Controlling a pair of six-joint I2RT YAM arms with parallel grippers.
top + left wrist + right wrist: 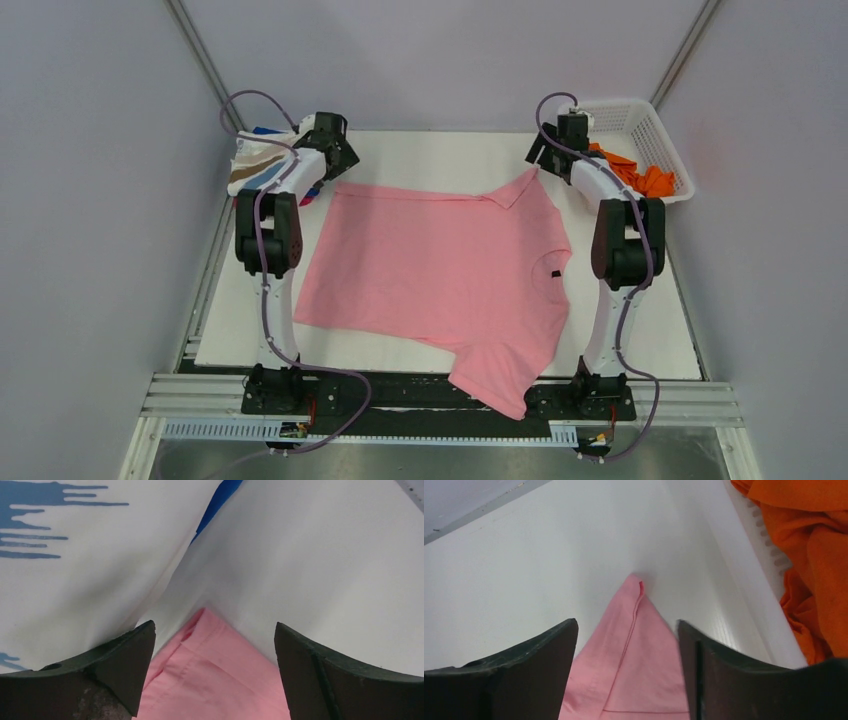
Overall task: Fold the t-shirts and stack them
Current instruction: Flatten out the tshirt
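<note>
A light pink t-shirt (440, 270) lies spread flat on the white table, one sleeve hanging over the near edge. My left gripper (337, 165) is open at the shirt's far left corner; in the left wrist view (215, 635) that pink corner (215, 680) lies between the spread fingers. My right gripper (540, 158) is open at the far right corner, and the right wrist view (626, 630) shows the pink tip (634, 655) between its fingers. A folded white shirt with blue/tan streaks (255, 165) tops a stack at the back left, seen too in the left wrist view (75, 580).
A white lattice basket (640, 125) stands at the back right and holds an orange shirt (645, 180), also seen in the right wrist view (814, 555). Blue cloth (220, 497) peeks from under the streaked shirt. Grey walls enclose the table.
</note>
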